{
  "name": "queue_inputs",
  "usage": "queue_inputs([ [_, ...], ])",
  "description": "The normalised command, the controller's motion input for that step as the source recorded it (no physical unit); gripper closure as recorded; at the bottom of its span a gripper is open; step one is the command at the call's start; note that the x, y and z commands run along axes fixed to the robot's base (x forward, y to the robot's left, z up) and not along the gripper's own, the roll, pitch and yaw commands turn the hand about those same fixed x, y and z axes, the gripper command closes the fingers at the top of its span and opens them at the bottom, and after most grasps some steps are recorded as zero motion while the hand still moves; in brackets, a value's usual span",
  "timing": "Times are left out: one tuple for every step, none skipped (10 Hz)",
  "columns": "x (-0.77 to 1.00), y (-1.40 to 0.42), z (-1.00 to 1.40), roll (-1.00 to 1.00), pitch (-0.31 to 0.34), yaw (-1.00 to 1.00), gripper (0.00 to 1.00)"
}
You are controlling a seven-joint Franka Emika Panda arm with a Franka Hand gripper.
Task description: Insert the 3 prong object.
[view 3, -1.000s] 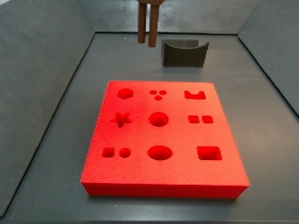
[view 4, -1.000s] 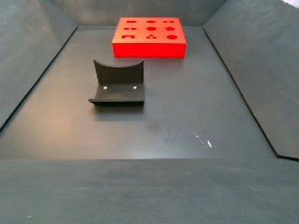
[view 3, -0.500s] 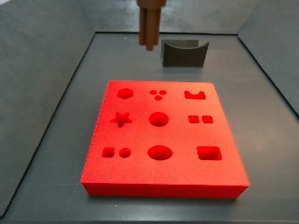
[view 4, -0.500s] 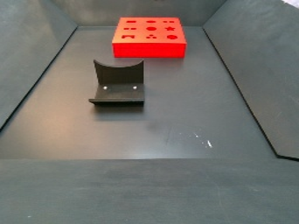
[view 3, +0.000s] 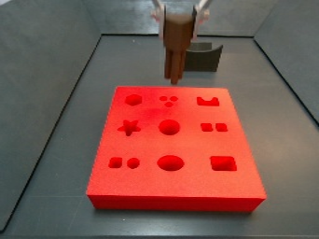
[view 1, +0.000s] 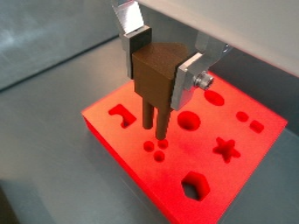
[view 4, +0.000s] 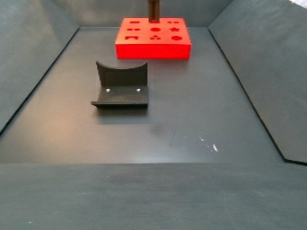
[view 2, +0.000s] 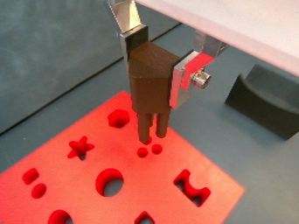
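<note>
The gripper (view 1: pixel 158 66) hangs over the red board (view 3: pixel 174 145), toward the board's end nearest the far edge of the bench (view 4: pixel 156 135), and its jaws are closed on the 3 prong object (view 1: pixel 156 83), a brown block pinched between the silver finger plates, with a dark pad (view 1: pixel 136 39) showing against one upper face. In both wrist views the piece hangs upright with its thin prongs pointing down at the board; in a wrist view the prong tips (view 2: pixel 152 133) stand just above a small group of round holes (view 2: pixel 149 152) and appear clear of the surface, though whether they touch it cannot be told for certain. In a side view the 3 prong object (view 3: pixel 177 42) is seen as a narrow brown bar above the far end of the board, its lower end near the three small holes (view 3: pixel 167 98) cut there. The board also carries a star-shaped cutout (view 3: pixel 130 127), round holes and a square pocket (view 3: pixel 223 164). The board lies flat on the dark bench, close to the far edge in a side view (view 4: pixel 153 38), where only a sliver of the brown piece (view 4: pixel 153 9) shows above it. The fixture (view 4: pixel 120 85), a dark bracket with a curved notch, stands well apart from the board nearer the middle of the bench, and shows behind the board in a side view (view 3: pixel 204 56).
</note>
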Motion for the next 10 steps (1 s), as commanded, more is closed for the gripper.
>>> queue_inputs([
  [0.00,0.00,-0.41,0.13,-0.016,-1.00,1.00],
  [0.00,0.00,-0.39,0.13,-0.023,-1.00,1.00],
  [0.03,0.00,-0.15,0.19,0.000,-0.85,1.00],
  [0.00,-0.01,-0.06,0.18,0.060,-0.15,1.00],
  [0.00,0.00,-0.17,0.04,0.000,-0.06,1.00],
  [0.00,-0.02,-0.33,0.00,0.000,-0.10,1.00],
  [0.08,-0.13,-0.37,0.11,0.000,-0.27,1.00],
  [0.08,-0.10,-0.33,0.07,0.000,-0.28,1.00],
  [0.08,-0.04,-0.23,0.06,0.000,-0.27,1.00],
  [0.16,0.00,-0.15,0.07,0.011,-0.28,1.00],
])
